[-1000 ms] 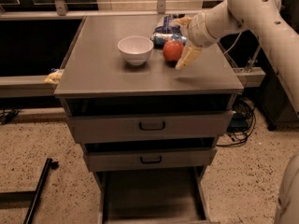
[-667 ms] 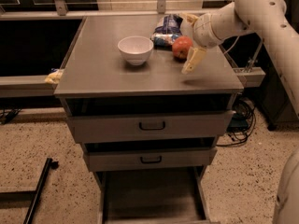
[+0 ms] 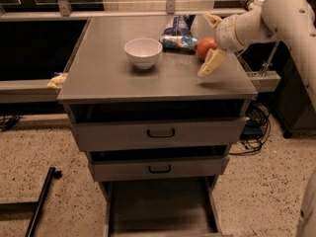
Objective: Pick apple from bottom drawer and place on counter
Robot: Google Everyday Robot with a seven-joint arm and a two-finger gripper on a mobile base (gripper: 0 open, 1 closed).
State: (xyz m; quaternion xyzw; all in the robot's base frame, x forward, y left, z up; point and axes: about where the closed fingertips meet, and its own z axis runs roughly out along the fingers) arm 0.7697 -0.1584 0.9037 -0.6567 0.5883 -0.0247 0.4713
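The red-orange apple is at the back right of the grey counter, right of a snack bag. My gripper reaches in from the right at counter height. Its fingers are spread wider than the apple, one fingertip in front of it and the other behind it. I cannot tell whether either finger touches the apple. The bottom drawer is pulled out at the foot of the cabinet and its floor is bare.
A white bowl stands mid-counter. A blue snack bag lies behind it, next to the apple. Two shut drawers with black handles sit under the counter. A yellow object lies on the left rail. Cables hang at the right.
My gripper has shifted to the right along the counter, and the apple has moved right with it, from beside the bowl towards the right edge.
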